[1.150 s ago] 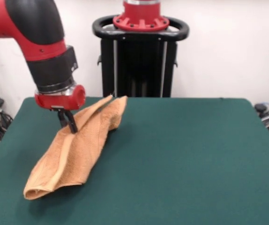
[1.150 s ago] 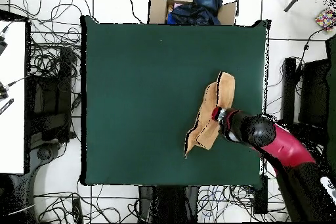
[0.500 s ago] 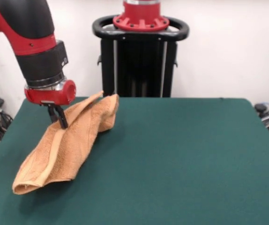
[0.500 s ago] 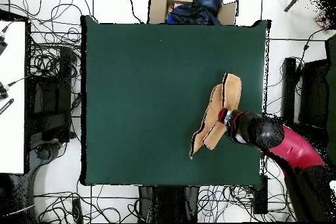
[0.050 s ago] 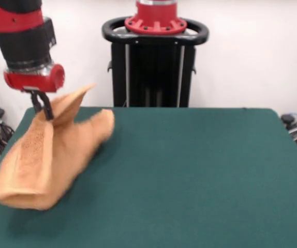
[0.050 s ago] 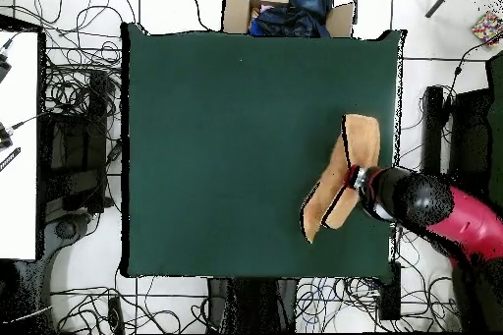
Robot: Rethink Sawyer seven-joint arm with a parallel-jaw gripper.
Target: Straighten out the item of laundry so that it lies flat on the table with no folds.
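Note:
The orange-tan towel (image 5: 45, 155) hangs folded lengthwise, lifted partly off the dark green table (image 5: 190, 175) at its left side in the front view. My gripper (image 5: 42, 107) is shut on the towel's upper part, pinching a raised fold. The towel's lower end droops near the table's front left corner. From overhead, the towel (image 6: 339, 186) lies as a narrow strip close to the table's (image 6: 236, 144) right edge, and the gripper (image 6: 356, 179) meets it from the right under the red arm.
A cardboard box with dark clothes (image 6: 290, 7) stands beyond the table's top edge in the overhead view. Cables cover the floor around the table. A black stand (image 5: 154, 62) rises behind the table in the front view.
The gripper has risen and moved left in the front view, dragging the towel with it. The towel has lifted off the table and slid toward the table's edge.

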